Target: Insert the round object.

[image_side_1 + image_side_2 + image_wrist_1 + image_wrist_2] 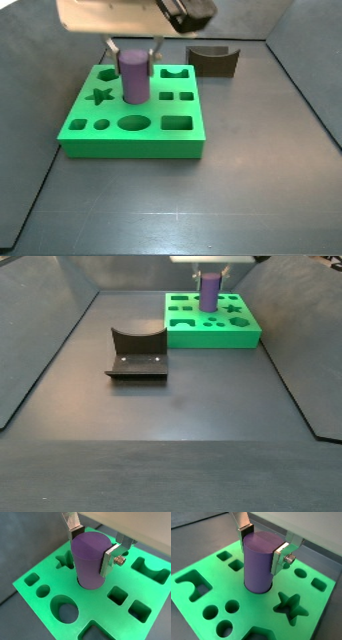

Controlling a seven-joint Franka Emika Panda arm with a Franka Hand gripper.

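Note:
The round object (90,559) is a mauve-purple cylinder peg. It stands upright with its lower end in a round hole near the middle of the green block (153,592). My gripper (91,549) is above the block, its silver fingers pressed against opposite sides of the peg's upper part. Peg (258,562) and gripper show the same way in both wrist views, but the block is seen from opposite sides. In both side views the peg (134,75) (210,291) rises well above the block (134,140) (214,339), under the gripper (134,48) (210,276).
The block has several other cut-outs: a star (290,607), squares, round holes, an oval (65,609) and an arch (152,569). The dark fixture with a curved notch (214,60) (136,353) stands on the dark floor apart from the block. Dark walls ring the floor.

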